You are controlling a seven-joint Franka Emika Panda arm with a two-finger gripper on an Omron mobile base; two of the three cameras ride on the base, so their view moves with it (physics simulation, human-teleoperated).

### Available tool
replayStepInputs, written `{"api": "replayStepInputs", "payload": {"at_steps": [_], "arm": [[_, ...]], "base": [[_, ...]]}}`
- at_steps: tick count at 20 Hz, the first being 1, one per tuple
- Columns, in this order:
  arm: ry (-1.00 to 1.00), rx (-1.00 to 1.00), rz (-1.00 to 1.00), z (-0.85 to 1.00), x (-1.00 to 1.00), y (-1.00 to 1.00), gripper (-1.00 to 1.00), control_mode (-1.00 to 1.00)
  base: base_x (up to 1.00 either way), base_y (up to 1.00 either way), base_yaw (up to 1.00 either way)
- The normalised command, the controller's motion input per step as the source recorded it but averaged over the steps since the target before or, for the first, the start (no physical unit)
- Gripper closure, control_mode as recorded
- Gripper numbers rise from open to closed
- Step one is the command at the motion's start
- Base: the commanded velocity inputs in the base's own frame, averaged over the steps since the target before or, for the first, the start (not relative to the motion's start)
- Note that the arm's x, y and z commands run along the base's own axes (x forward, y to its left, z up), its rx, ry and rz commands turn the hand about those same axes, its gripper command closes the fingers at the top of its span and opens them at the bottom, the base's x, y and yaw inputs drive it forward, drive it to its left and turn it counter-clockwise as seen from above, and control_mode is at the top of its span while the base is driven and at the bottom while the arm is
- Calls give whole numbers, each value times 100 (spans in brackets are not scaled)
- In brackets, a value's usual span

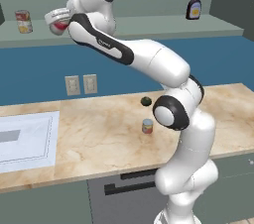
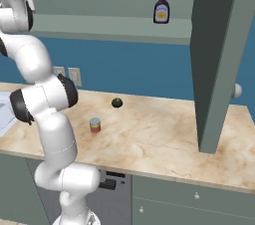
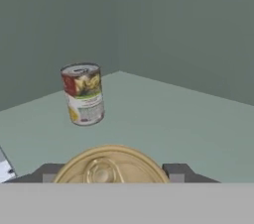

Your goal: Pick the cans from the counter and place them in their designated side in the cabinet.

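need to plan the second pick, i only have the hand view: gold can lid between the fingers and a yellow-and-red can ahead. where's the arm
Observer: The gripper is up at the cabinet ledge, shut on the red-and-white can, right of the yellow-and-red can.
Operator: is the other can out yet
Observer: No, the shorter can stands upright on the counter.
Operator: anything near it
Observer: A dark green lump lies behind it, apart from it.

Held can (image 3: 110,164) — lower body cut off; tool (image 1: 58,21) fingertips visible on either side of it.
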Motion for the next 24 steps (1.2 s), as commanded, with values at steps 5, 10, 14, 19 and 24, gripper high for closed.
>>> {"api": "replayStepInputs", "payload": {"at_steps": [5, 10, 14, 19, 24], "arm": [[9, 0, -3, 0, 16, 7, 100, -100], [5, -1, -2, 0, 19, 11, 100, -100], [1, -1, -1, 0, 21, 11, 100, -100], [2, -1, -2, 0, 23, 14, 100, -100], [4, -2, -2, -1, 23, 16, 100, -100]], "base": [[0, 0, 0], [0, 0, 0], [0, 0, 0], [0, 0, 0], [0, 0, 0]]}}
